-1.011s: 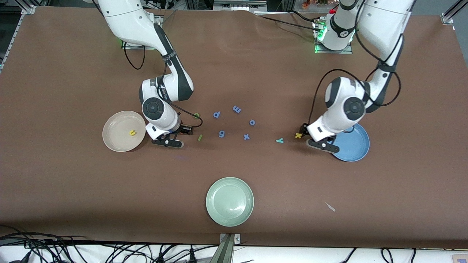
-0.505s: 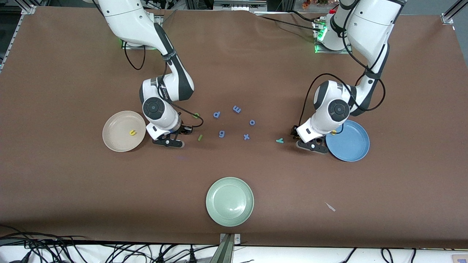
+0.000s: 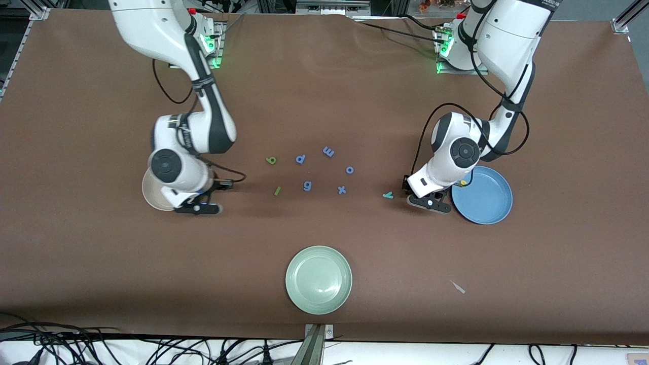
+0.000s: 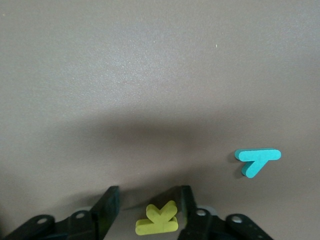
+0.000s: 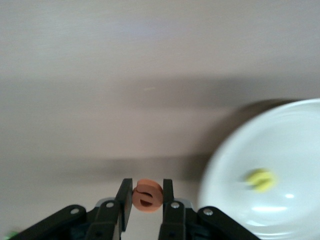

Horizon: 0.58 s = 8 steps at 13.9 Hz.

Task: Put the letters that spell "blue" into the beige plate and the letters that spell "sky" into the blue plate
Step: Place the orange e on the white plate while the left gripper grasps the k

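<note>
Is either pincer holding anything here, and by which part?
The right pincer pinches the orange "e" by its edges. The left pincer straddles the yellow "k", not clamped.

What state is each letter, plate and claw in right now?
Orange foam "e": gripped by right claw, beside beige plate.
Yellow foam "u": in beige plate.
Yellow foam "k": between the fingers of left claw.
Teal foam "y": on table.
Blue plate: holds a yellow letter.
</note>
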{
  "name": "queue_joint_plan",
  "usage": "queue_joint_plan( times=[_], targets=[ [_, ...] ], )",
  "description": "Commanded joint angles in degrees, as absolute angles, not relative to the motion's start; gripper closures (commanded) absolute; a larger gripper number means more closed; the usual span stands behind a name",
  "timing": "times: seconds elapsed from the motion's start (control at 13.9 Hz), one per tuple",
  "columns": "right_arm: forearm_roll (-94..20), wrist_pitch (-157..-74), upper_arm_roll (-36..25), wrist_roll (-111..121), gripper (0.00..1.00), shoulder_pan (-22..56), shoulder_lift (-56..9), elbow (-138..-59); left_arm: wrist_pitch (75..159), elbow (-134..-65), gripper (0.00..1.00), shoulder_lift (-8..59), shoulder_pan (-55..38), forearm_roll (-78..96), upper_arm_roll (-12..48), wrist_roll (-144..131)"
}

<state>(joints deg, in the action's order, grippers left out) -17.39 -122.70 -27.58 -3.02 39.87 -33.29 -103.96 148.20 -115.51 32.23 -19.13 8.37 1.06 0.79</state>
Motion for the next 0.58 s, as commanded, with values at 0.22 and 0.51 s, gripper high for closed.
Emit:
queue_joint_plan(
  times=[0.22, 0.51],
  targets=[
    [-18.5, -120.9, -32.4, 6.0, 0.9, 36.0, -34.4, -104.9, 148.4, -115.1, 0.58, 33.0, -20.2, 9.8, 0.6, 1.1],
    [-18.5, -119.3, -32.2, 4.8, 0.0, 35.7, -34.2, -104.5, 148.4, -115.1, 0.58, 32.9, -20.2, 9.8, 0.6, 1.1]
  ],
)
